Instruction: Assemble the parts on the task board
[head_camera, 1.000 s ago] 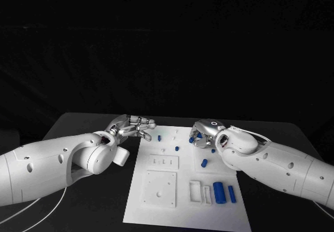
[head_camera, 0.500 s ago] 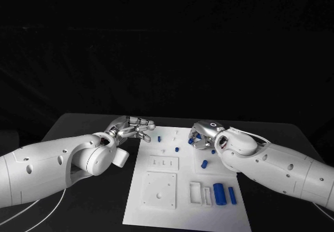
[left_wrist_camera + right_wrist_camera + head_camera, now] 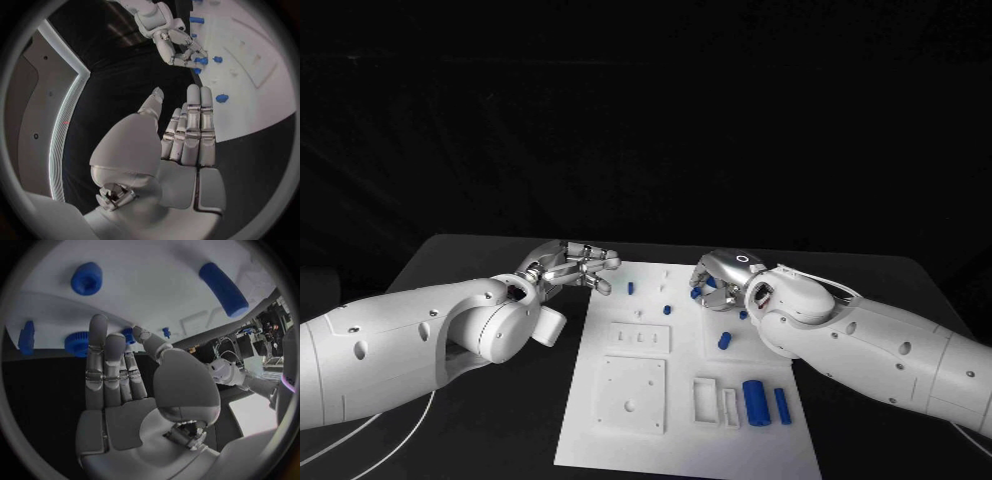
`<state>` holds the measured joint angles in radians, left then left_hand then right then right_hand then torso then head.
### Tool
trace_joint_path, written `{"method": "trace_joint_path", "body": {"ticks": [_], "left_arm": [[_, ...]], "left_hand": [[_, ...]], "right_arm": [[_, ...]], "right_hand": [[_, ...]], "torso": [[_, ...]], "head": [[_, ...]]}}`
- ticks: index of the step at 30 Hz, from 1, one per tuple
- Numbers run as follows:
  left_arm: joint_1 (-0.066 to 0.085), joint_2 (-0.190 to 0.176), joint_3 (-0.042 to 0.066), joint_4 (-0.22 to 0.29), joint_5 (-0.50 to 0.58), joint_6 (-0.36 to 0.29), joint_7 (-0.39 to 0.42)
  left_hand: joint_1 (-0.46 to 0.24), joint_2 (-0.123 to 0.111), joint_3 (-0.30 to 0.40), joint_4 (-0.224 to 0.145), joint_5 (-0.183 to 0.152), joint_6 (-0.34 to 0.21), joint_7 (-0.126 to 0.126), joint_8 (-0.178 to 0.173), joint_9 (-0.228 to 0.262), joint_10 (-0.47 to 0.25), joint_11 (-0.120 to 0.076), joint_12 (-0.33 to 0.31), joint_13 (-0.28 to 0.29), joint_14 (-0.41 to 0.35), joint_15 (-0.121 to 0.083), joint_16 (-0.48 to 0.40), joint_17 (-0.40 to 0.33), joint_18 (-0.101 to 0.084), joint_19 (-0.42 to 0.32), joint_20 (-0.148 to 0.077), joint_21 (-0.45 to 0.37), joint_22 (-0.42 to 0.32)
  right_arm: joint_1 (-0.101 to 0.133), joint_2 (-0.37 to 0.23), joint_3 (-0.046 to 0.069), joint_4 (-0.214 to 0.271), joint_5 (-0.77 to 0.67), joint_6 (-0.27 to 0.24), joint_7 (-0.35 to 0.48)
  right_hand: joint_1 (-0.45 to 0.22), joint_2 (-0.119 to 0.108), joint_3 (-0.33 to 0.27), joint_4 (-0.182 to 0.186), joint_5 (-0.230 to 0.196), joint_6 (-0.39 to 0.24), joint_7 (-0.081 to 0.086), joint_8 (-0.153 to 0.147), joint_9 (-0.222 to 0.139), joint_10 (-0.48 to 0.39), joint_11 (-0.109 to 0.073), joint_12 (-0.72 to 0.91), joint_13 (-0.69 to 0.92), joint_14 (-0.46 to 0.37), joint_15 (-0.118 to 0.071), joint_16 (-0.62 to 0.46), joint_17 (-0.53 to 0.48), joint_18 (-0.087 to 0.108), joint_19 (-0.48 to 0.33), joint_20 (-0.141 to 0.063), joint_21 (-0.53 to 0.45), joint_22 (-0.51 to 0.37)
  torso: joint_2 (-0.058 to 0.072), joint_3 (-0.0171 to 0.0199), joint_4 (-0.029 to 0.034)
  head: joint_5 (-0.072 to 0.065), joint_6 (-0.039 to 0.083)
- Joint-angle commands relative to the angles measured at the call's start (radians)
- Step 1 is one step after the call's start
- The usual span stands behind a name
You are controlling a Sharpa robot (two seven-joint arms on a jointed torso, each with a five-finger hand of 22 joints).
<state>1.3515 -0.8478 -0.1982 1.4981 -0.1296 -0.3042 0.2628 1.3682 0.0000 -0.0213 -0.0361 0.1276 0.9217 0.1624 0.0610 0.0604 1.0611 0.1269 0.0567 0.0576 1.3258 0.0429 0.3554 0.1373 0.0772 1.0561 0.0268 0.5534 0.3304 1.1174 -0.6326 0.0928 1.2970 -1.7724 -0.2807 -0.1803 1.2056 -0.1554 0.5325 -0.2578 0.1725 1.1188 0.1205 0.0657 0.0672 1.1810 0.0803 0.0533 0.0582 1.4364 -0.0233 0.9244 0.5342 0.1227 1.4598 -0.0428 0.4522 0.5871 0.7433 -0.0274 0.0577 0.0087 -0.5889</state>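
Two white arms, glossy rounded shells with small dark round holes along the forearms. Left arm [image 3: 416,345]: bulbous wrist housing, thin white cable trailing beneath. Right arm [image 3: 877,340]: cable looped over wrist. Left hand [image 3: 571,264] and right hand [image 3: 723,277]: silver segmented fingers, smooth grey palm plates.
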Motion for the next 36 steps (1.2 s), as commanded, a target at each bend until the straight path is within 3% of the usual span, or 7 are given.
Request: {"method": "trace_joint_path", "body": {"ticks": [1, 6, 13, 23, 27, 36], "left_arm": [[0.003, 0.000, 0.001, 0.001, -0.006, 0.017, 0.001], [0.003, 0.000, 0.001, 0.000, -0.006, 0.019, 0.001], [0.004, 0.000, 0.001, -0.001, -0.007, 0.020, 0.000], [0.004, 0.008, 0.001, -0.008, -0.011, 0.024, -0.001], [0.004, 0.009, 0.001, -0.009, -0.011, 0.024, -0.001], [0.004, 0.009, 0.001, -0.011, -0.011, 0.025, -0.002]], "left_hand": [[-0.006, -0.004, 0.006, 0.001, -0.006, -0.005, -0.001, 0.001, 0.000, -0.006, 0.000, 0.004, 0.001, -0.005, 0.000, 0.006, 0.000, 0.010, -0.008, -0.001, 0.002, 0.000], [-0.006, -0.004, 0.006, 0.001, -0.006, -0.005, -0.001, 0.001, 0.000, -0.006, 0.000, 0.004, 0.001, -0.005, 0.000, 0.006, 0.000, 0.010, -0.008, -0.001, 0.002, 0.000], [-0.004, -0.006, 0.009, 0.003, -0.006, -0.004, -0.001, 0.001, 0.000, -0.008, 0.000, 0.003, 0.001, -0.005, 0.000, 0.006, 0.000, 0.011, -0.008, -0.001, 0.002, -0.002], [-0.004, -0.004, 0.010, 0.003, -0.006, -0.003, -0.001, 0.001, 0.000, -0.008, 0.000, 0.003, 0.001, -0.005, 0.000, 0.006, 0.000, 0.011, -0.008, -0.001, 0.002, -0.002], [-0.004, -0.004, 0.010, 0.003, -0.006, -0.002, -0.001, 0.001, 0.000, -0.011, 0.001, 0.003, 0.001, -0.006, 0.001, 0.006, 0.000, 0.011, -0.008, 0.000, 0.002, -0.003], [-0.003, -0.003, 0.010, 0.001, -0.006, -0.001, -0.001, 0.001, 0.000, -0.012, 0.001, 0.003, 0.001, -0.006, 0.001, 0.006, 0.000, 0.011, -0.008, 0.000, 0.003, -0.003]], "right_arm": [[0.000, -0.001, 0.000, 0.005, -0.005, -0.012, -0.007], [0.000, -0.001, 0.000, 0.008, -0.006, -0.007, -0.007], [0.000, 0.001, 0.000, 0.008, -0.014, 0.012, -0.010], [0.000, 0.009, 0.000, 0.006, -0.023, 0.029, -0.011], [0.000, 0.010, 0.000, 0.005, -0.028, 0.013, -0.019], [0.000, 0.009, 0.000, 0.013, -0.037, -0.035, -0.056]], "right_hand": [[0.000, -0.009, -0.007, 0.002, 0.005, -0.008, -0.003, -0.003, -0.001, -0.006, -0.001, 0.004, 0.001, -0.003, 0.004, 0.003, -0.001, 0.010, 0.005, 0.000, -0.005, 0.001], [0.002, -0.004, 0.006, 0.003, -0.003, -0.002, -0.004, -0.003, -0.001, 0.002, -0.002, 0.004, 0.000, -0.002, 0.002, 0.004, -0.001, 0.010, 0.007, -0.001, -0.009, 0.006], [0.011, 0.016, 0.062, 0.000, -0.050, 0.037, -0.014, -0.002, 0.002, 0.061, -0.019, 0.005, 0.002, -0.003, -0.008, 0.007, 0.002, 0.003, 0.003, -0.011, 0.001, 0.031], [0.020, 0.037, 0.067, 0.005, -0.070, 0.075, -0.024, -0.002, 0.004, 0.103, -0.034, 0.005, 0.002, -0.002, -0.019, 0.009, 0.007, -0.009, -0.007, -0.022, 0.009, 0.064], [0.026, 0.051, 0.076, 0.006, -0.096, 0.090, -0.027, -0.002, 0.006, 0.119, -0.039, 0.005, 0.003, -0.004, -0.025, 0.008, 0.009, -0.011, -0.011, -0.028, 0.009, 0.073], [0.023, 0.055, 0.091, 0.014, -0.107, 0.118, -0.035, -0.002, 0.011, 0.148, -0.050, 0.005, 0.004, -0.004, -0.037, 0.004, 0.012, -0.017, -0.013, -0.040, 0.008, 0.094]], "torso": [[0.001, 0.0004, -0.0006], [0.002, 0.0000, -0.0006], [0.004, 0.0008, -0.0006], [0.005, -0.0011, -0.0003], [0.004, 0.0005, -0.0007], [0.005, 0.0002, 0.0015]], "head": [[0.001, -0.001], [0.002, 0.000], [0.001, -0.001], [-0.001, -0.003], [0.001, -0.005], [0.003, -0.002]]}}
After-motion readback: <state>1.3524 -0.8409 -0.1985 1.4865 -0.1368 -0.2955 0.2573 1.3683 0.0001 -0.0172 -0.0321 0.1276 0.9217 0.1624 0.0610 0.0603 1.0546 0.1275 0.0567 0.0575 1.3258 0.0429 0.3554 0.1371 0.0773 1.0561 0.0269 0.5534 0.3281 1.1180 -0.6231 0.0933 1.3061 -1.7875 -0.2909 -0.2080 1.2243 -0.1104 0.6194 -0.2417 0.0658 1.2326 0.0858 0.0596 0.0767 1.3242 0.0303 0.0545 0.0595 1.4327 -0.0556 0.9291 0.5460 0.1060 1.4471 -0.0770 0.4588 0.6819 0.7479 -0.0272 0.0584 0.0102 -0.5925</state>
